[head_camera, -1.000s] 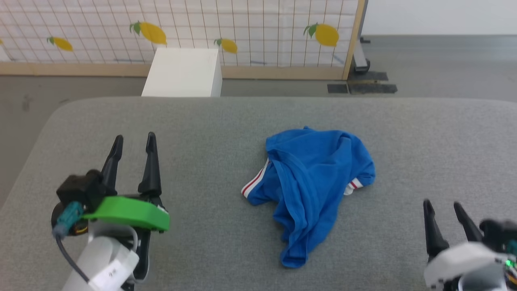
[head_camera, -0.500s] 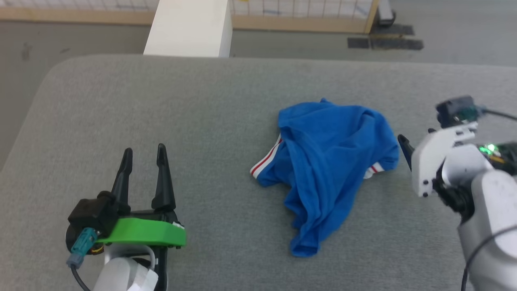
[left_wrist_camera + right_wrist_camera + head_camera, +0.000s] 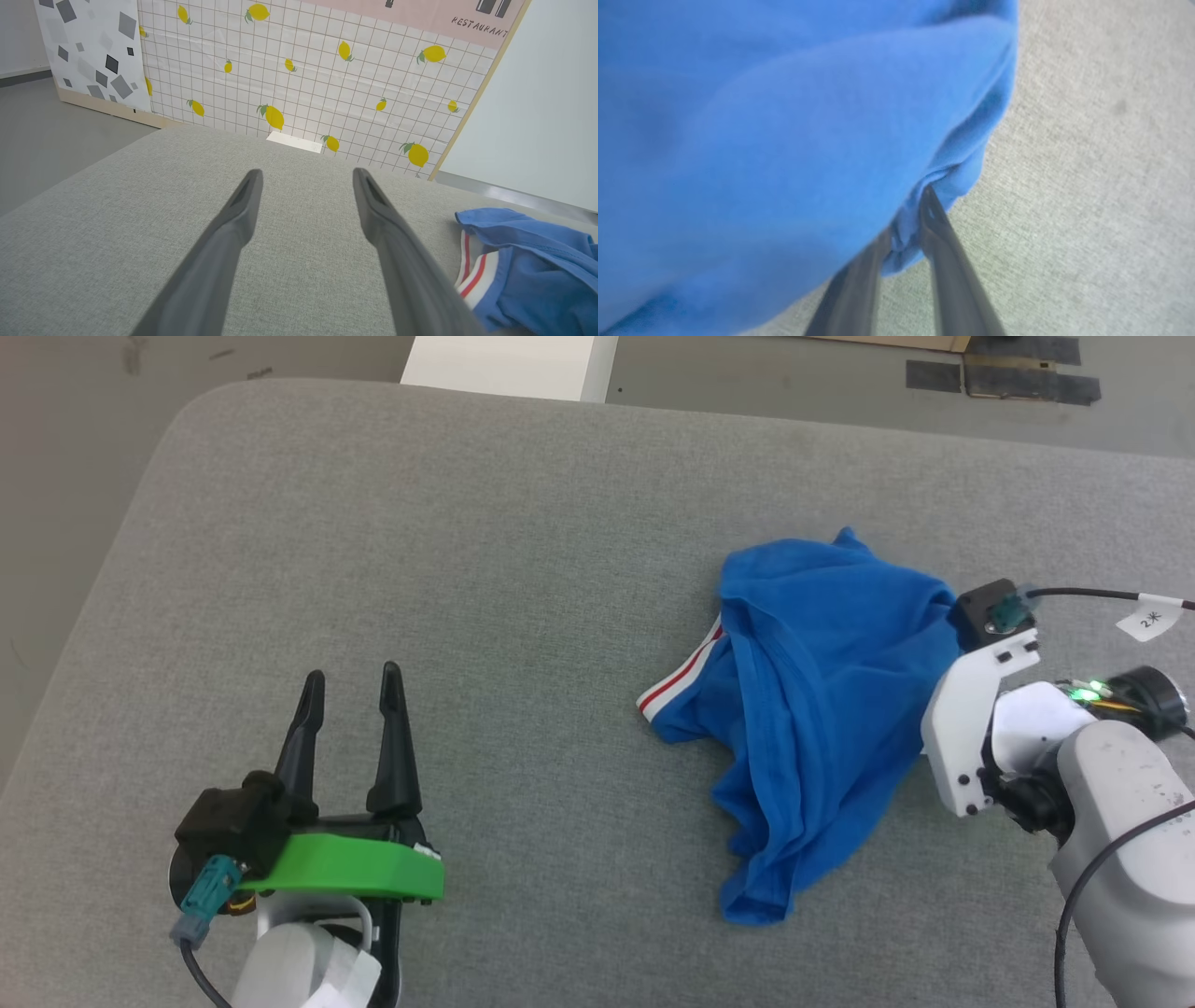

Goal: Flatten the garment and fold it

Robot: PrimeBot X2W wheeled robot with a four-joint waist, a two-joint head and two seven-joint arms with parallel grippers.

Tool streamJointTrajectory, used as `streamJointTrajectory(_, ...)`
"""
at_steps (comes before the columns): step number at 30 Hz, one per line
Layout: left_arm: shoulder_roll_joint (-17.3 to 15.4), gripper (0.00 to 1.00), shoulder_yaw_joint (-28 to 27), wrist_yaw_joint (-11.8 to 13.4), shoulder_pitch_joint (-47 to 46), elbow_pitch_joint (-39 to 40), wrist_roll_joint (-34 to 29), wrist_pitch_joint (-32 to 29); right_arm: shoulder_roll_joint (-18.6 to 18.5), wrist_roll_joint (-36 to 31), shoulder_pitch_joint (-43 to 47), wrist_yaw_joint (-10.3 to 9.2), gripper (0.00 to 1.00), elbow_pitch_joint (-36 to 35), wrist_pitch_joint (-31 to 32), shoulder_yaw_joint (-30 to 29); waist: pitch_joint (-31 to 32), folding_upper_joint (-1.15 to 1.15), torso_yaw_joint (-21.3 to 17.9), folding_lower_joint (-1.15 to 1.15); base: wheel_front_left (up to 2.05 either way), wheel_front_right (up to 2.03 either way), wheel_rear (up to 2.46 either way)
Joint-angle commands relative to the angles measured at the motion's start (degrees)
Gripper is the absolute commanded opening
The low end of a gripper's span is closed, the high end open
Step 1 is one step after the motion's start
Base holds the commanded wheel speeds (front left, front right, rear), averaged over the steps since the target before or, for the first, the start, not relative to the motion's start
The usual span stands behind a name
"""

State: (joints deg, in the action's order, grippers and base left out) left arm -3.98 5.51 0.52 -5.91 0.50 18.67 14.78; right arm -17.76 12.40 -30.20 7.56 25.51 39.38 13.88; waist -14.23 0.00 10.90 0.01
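Right claw (image 3: 906,224): pinching garment (image 3: 822,709) edge, 3 o'clock side.
Left claw (image 3: 352,674): spread, idle.
Risk: thin pinch slips; single-point pull bunches cloth.

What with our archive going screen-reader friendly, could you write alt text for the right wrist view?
The right pincer pinches a fold at the edge of the crumpled blue garment, its two dark fingers nearly together with cloth bunched between them. The garment covers the left and top of the view; grey woven upholstery shows at the right.
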Motion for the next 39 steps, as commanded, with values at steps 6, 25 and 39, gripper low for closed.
streamJointTrajectory(6,0.64,1.0,-0.72,-1.33,-0.28,-0.93,-1.24,0.21,-1.05,0.23,-4.72,-0.08,0.0,-2.5,-9.29,-4.09,2.93,0.0,-1.56,-0.01,0.0,0.0,0.0)
streamJointTrajectory(25,1.01,1.0,-2.02,-2.63,3.78,-2.76,-1.39,0.21,2.4,0.88,39.23,-0.08,0.0,-31.05,-0.1,-7.65,10.22,0.0,-7.21,-0.01,0.0,0.0,0.0)
streamJointTrajectory(39,1.07,1.0,-1.36,-2.61,4.19,-5.04,-0.34,0.22,11.62,12.55,37.14,-0.08,1.0,-35.02,-10.09,-22.25,11.82,0.0,-9.16,-0.01,0.0,0.0,0.0)
